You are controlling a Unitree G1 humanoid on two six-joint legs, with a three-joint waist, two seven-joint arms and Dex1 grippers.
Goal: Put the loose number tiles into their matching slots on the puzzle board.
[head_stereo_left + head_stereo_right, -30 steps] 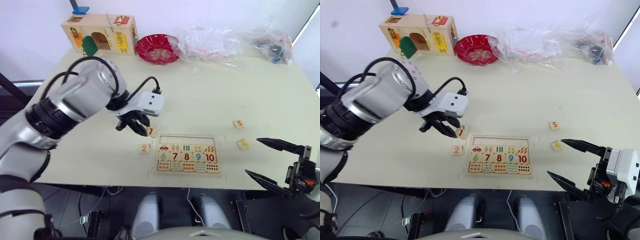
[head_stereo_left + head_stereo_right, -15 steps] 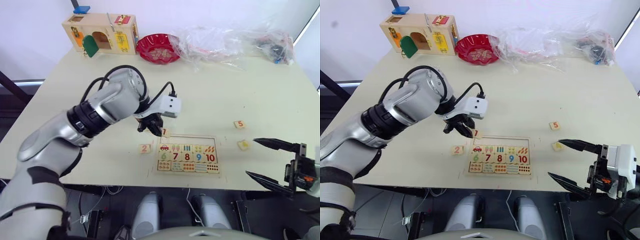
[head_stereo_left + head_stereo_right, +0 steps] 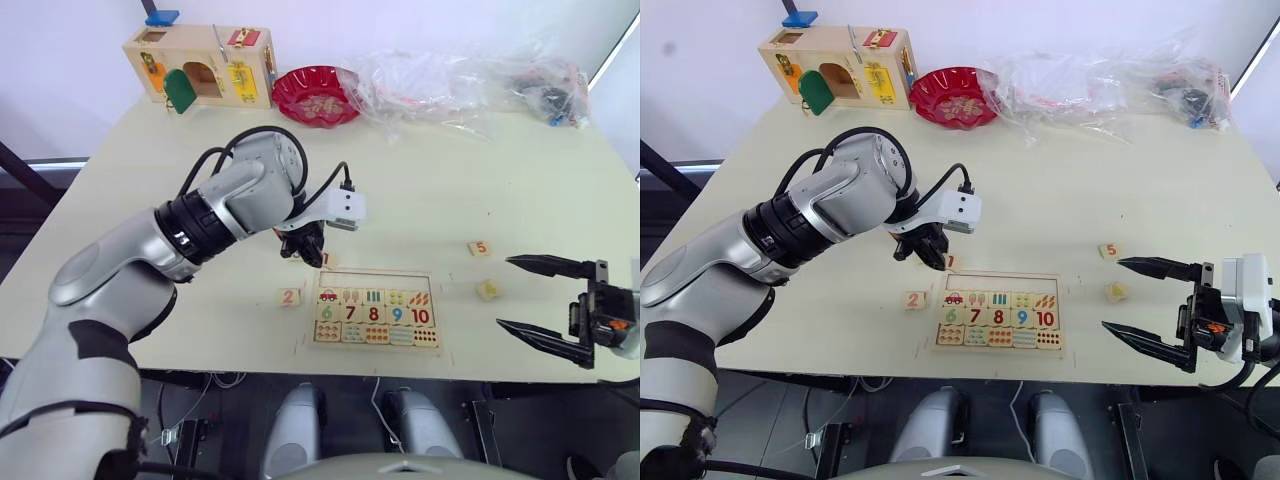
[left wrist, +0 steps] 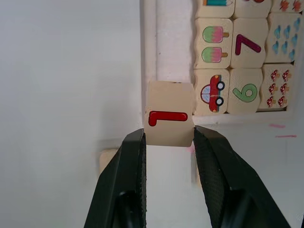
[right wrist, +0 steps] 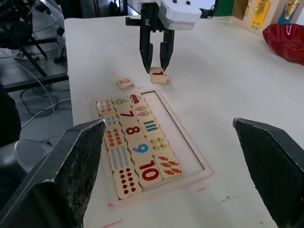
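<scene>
Cream tabletop (image 3: 440,190) under a white wall, with the puzzle board (image 3: 376,309) near your front edge. Your left gripper (image 4: 168,142) has its two fingers closed down to one tile's width on the number 1 tile (image 4: 169,120), one pad on each side of it. It hangs just past the board's left far corner, beside the left end of the matching slots (image 3: 377,280); the wrist view puts the tile over the frame edge next to the car picture and the green 6. The tile is clear of the table. Your right gripper (image 3: 1145,304) is spread wide and holds nothing, off the table's right front corner, well clear of the board.

Against a second ago: the left arm has carried the 1 tile to the right, from a spot left of the board to its corner. The right gripper sits a bit higher and farther from the table's front edge.

Counts: five loose tiles, one mostly hidden behind your left gripper. The 1 is in the grip. The 2 tile (image 3: 289,297) lies just left of the board. The 5 tile (image 3: 479,248) and a yellow-marked tile (image 3: 487,290) lie to its right. The board has two rows of picture tiles and one row reading 6 to 10; its top strip is bare. At the back: one wooden latch box (image 3: 202,66), one red bowl (image 3: 316,96), one heap of clear plastic bags (image 3: 470,85).
</scene>
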